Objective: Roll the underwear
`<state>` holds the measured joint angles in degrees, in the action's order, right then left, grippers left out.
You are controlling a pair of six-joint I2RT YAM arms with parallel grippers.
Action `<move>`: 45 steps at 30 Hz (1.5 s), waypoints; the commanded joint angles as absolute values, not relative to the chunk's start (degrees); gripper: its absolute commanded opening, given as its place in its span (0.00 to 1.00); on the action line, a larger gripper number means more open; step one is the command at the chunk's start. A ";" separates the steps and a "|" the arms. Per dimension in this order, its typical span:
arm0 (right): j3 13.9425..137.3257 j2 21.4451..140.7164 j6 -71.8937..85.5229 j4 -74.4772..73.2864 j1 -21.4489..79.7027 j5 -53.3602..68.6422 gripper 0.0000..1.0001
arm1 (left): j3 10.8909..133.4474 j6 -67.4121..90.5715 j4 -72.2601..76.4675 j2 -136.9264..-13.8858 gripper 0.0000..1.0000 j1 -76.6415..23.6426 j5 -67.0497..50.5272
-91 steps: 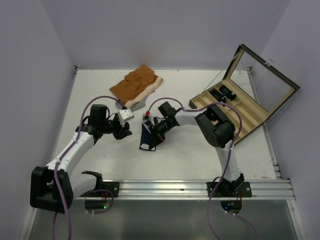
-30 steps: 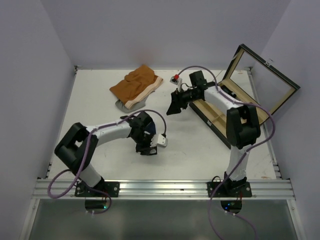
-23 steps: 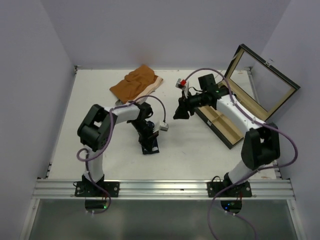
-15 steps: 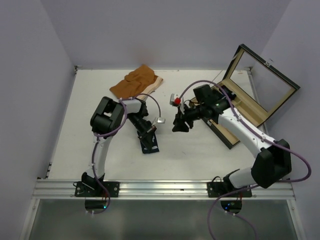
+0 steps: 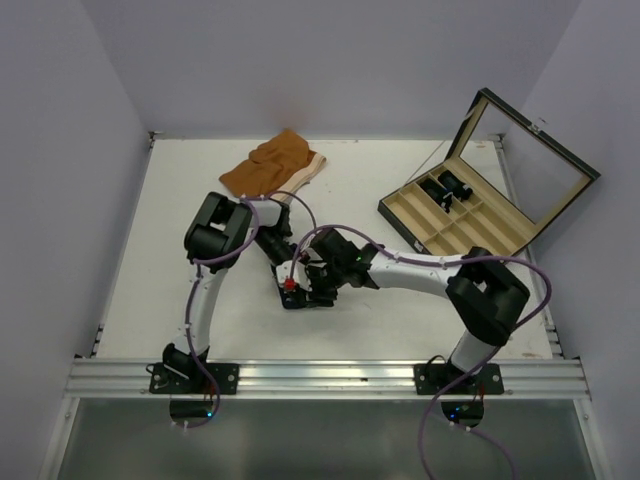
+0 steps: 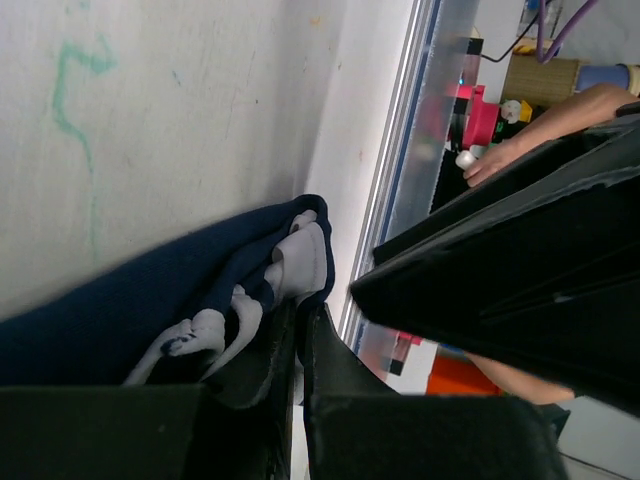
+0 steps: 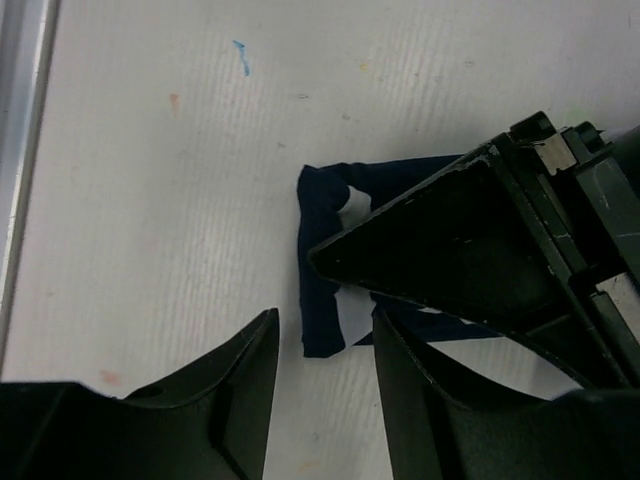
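Lying on desk [image 7: 150, 150] near middle, at 6 o'clock from orange shorts [image 5: 272, 170], underwear [image 7: 318, 290] is seen folded. Left end effector [image 6: 297, 330] is clamped on its edge. Right end effector [image 7: 325, 335] is held apart over its corner.

The underwear [image 7: 318, 300] is navy blue with thin white trim, and pale grey-white patches show among its folds. The table [image 7: 150, 220] is white, marked with a small blue stroke [image 7: 241, 56] and an orange speck [image 7: 175, 100]; the left wrist view shows a green scribble [image 6: 75, 90] on it. The shorts [image 5: 268, 168] are orange-brown with a cream waistband. The case [image 5: 541, 131] is black outside and tan inside. The left arm [image 5: 200, 300] and right arm [image 5: 420, 272] are white with black joints and purple cables. The left gripper [image 6: 300, 330] and right gripper [image 7: 322, 330] are black. A red knob [image 5: 290, 287] shows near them.
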<state>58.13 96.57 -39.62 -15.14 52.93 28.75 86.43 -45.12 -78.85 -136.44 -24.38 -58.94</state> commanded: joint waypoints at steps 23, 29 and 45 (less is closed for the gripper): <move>65.83 110.39 -42.81 -17.67 54.05 34.79 0.09 | 79.20 -39.56 -56.17 -131.68 0.18 -20.83 -49.04; 67.94 113.20 -34.29 -18.28 50.02 43.41 0.00 | 70.76 -33.85 -48.44 -115.97 0.34 -12.94 -57.55; 80.25 129.28 -9.07 -16.88 42.72 60.73 0.00 | 48.01 -49.19 -36.38 -71.04 0.41 2.65 -47.56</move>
<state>79.64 126.23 -14.70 -17.32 43.44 60.64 53.45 -36.10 -35.68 -75.59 4.34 -52.60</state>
